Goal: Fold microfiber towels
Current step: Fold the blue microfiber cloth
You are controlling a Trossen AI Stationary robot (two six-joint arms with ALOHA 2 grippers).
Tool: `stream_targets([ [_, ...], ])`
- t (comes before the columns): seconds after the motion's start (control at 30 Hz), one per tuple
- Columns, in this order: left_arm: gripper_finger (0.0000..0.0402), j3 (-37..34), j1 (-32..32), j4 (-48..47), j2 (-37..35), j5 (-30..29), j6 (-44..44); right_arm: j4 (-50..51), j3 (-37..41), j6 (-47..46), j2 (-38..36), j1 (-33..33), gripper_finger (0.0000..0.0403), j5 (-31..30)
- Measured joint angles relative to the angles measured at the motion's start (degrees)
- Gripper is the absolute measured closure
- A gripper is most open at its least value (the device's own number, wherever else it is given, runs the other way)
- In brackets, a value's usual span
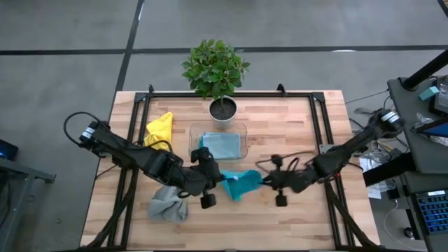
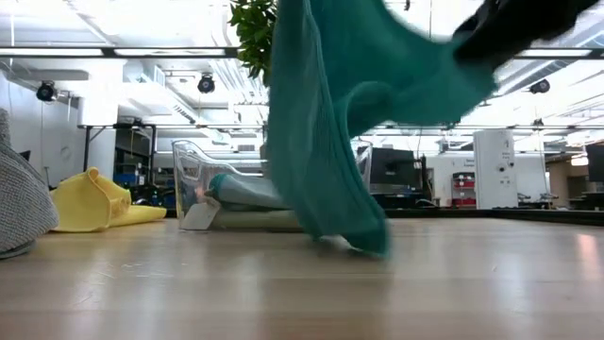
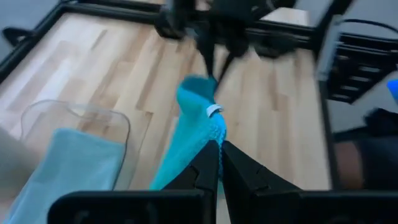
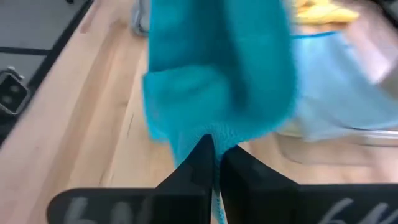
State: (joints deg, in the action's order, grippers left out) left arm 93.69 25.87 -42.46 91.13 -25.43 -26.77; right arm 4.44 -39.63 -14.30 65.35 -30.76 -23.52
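Pale wooden planks form the surface (image 1: 294,133), framed by black rails, with a potted plant (image 1: 216,68) at the upper centre of the overhead frame. At mid-frame, both dark arms meet over a teal towel (image 1: 240,183), stretched between them and lifted so that in the level view it hangs in a long drape, its lowest fold touching the wood. The left pincer (image 1: 210,176), reaching in from the left of the frame, is clenched on one edge of the cloth; the right pincer (image 1: 269,180), coming from the right, is clenched on the opposite edge, its fingers (image 4: 200,160) pinched tight on the fabric in its own wrist view. Just above the teal towel in the overhead frame, a clear plastic tray (image 1: 241,129) holds a light blue towel (image 1: 222,145). A yellow towel (image 1: 159,129) lies bunched at the upper left of the surface, beside the tray. A grey towel (image 1: 168,203) sits crumpled at the lower left, just below the left arm.
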Motion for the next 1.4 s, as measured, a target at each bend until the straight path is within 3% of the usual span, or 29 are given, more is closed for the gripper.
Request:
stream_targets([
  [0.17, 0.0402, 0.0, 0.0, 0.0, -3.3, 4.5, 6.0, 17.7, -6.8, -4.2, -13.1, 0.0, 0.0394, 0.5],
  [0.23, 0.0401, 0.0, 0.0, 0.1, -4.7, 7.4, 10.8, 23.2, -10.3, -3.7, -16.1, 0.0, 0.0394, 4.4],
  [0.3, 0.0401, -0.1, 0.0, 0.9, -5.5, 9.5, 15.8, 27.3, -13.5, -0.8, -18.0, 0.0, 0.0394, 5.5],
  [0.4, 0.0401, -0.2, 0.0, 0.9, -5.9, 10.2, 22.2, 34.7, -18.0, -1.0, -19.5, 0.0, 0.0394, 1.3],
  [0.57, 0.0401, -0.3, -1.8, 0.8, -5.9, 10.2, 27.3, 45.4, -22.8, 2.9, -18.7, 0.0, 0.0394, -0.5],
  [0.8, 0.0401, -1.4, -6.6, -2.3, -5.6, 9.9, 29.4, 51.4, -25.9, 4.6, -16.5, 0.0, 0.0394, -11.0],
  [0.93, 0.0401, -1.5, -7.0, -2.7, -5.6, 9.4, 32.9, 51.6, -26.9, 5.1, -15.5, 0.0, 0.0394, -11.3],
  [1.17, 0.0401, -2.9, -3.5, -2.0, -5.0, 8.6, 28.1, 53.9, -26.0, -1.8, -14.2, -1.2, 0.0394, -3.3],
  [1.4, 0.0401, -8.7, 3.4, 4.7, -2.0, 8.9, 19.9, 48.1, -20.4, -10.7, -10.4, -6.5, 0.0394, 6.5],
])
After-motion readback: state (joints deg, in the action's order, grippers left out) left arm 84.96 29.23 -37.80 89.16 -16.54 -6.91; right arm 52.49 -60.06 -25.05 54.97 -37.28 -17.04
